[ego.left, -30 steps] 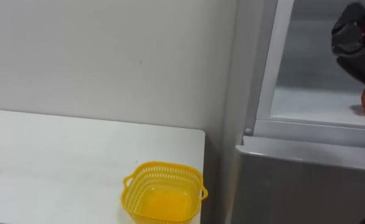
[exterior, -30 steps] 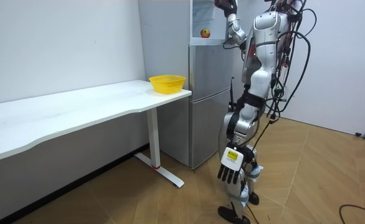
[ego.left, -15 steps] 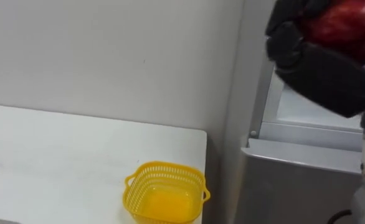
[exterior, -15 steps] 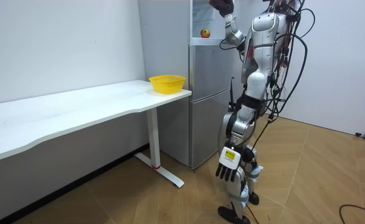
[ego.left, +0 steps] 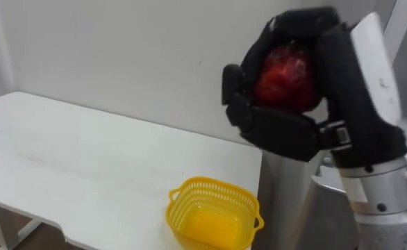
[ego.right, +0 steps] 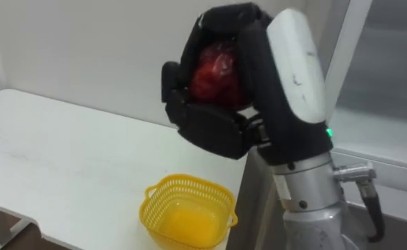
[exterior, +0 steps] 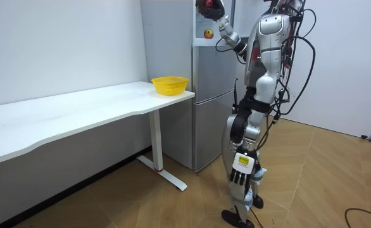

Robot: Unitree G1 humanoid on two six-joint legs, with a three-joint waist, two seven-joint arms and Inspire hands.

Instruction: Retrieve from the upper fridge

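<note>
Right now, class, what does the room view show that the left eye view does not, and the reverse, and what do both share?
Room view: the left hand hanging open by the leg, a second apple on the fridge shelf, the wooden floor. Left eye view: fingers curled round the red apple, the yellow basket's lattice wall. Both: the right hand raised with that apple, the basket on the white table.

The right hand's curled fingers cover much of the red fruit; the yellow basket's base is cut off below
</note>
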